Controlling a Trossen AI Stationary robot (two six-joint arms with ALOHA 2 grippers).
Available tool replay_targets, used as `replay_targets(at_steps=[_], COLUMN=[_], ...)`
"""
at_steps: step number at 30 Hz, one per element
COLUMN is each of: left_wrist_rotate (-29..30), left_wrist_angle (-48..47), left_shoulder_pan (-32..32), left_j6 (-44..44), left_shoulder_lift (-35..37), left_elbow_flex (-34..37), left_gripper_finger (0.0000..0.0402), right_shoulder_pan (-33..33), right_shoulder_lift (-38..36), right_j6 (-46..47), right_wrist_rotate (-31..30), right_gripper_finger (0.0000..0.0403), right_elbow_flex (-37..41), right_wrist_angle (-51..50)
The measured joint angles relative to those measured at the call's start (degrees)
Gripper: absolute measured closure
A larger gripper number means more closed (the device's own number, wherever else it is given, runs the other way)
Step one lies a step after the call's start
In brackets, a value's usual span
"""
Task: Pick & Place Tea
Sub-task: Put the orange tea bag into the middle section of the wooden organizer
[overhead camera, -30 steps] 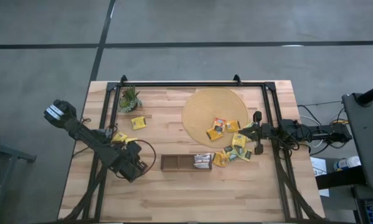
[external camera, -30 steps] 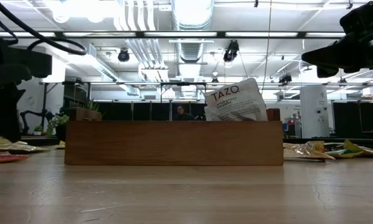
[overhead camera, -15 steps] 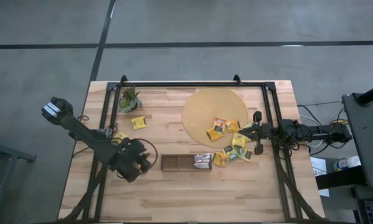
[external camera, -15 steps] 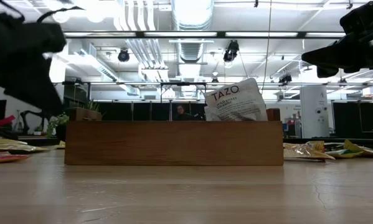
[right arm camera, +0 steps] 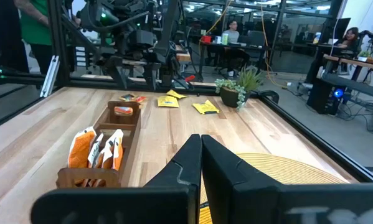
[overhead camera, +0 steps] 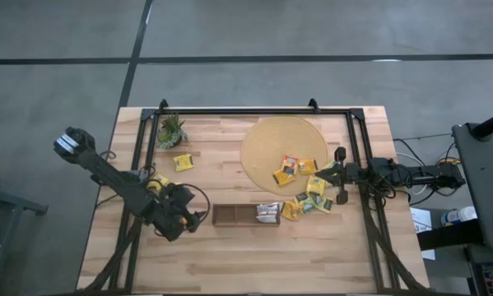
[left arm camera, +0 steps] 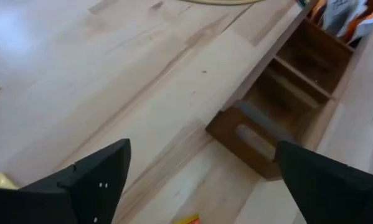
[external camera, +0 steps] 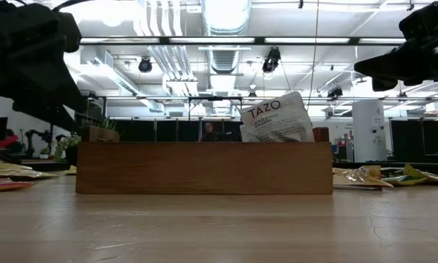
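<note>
The tea is small paper sachets. Three lie on the round mat [overhead camera: 283,136], a cluster [overhead camera: 312,200] sits by its near edge, and loose yellow ones lie at the left [overhead camera: 182,162]. A few stand upright in the right end of the brown tray [overhead camera: 230,215], one of them white [external camera: 277,118]. My left gripper [left arm camera: 203,149] is open and hangs slanting down just off the tray's left end [left arm camera: 248,134], with nothing between its fingers. My right gripper [right arm camera: 201,146] is shut and level at the table's right side, above the cluster.
A small potted plant [overhead camera: 171,131] stands at the far left corner. A black frame [overhead camera: 254,110] runs along the table's far edge and both sides. More sachets [overhead camera: 157,182] lie under the left arm. Bare wood lies near the front edge [overhead camera: 254,259].
My left gripper has shifted a little toward the tray's left end. In the low view it has risen and tipped up. The tray and the sachets have stayed put, and my right arm has kept still.
</note>
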State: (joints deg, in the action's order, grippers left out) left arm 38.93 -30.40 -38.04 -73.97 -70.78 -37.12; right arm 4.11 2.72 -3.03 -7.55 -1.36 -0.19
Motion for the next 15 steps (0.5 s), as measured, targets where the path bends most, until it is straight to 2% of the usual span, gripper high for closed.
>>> replay_targets(at_steps=[3, 8, 11, 15], left_wrist_rotate=[-0.91, -6.49, -6.01, -1.4], left_wrist_angle=[-2.16, -2.38, -2.1, -2.0], left_shoulder_pan=[-0.41, -0.42, -0.31, -0.31], left_j6=[-1.27, -3.2, -4.75, -7.47], left_shoulder_lift=[0.23, -0.22, -0.22, -0.22], left_elbow_flex=[-0.01, 0.0, 0.0, -0.01], left_gripper_finger=[0.0007, 0.0008, 0.0009, 0.0009], right_shoulder_pan=[0.01, 0.01, 0.01, 0.01], right_shoulder_lift=[0.0, 0.0, 0.0, 0.0], right_j6=[0.0, 0.0, 0.0, 0.0], right_wrist_rotate=[0.0, 0.01, 0.02, 0.01], right_gripper_finger=[0.0394, 0.0394, 0.0394, 0.0394], right_elbow_flex=[0.01, 0.01, 0.01, 0.0], right_wrist_angle=[0.0, 0.0, 0.0, 0.0])
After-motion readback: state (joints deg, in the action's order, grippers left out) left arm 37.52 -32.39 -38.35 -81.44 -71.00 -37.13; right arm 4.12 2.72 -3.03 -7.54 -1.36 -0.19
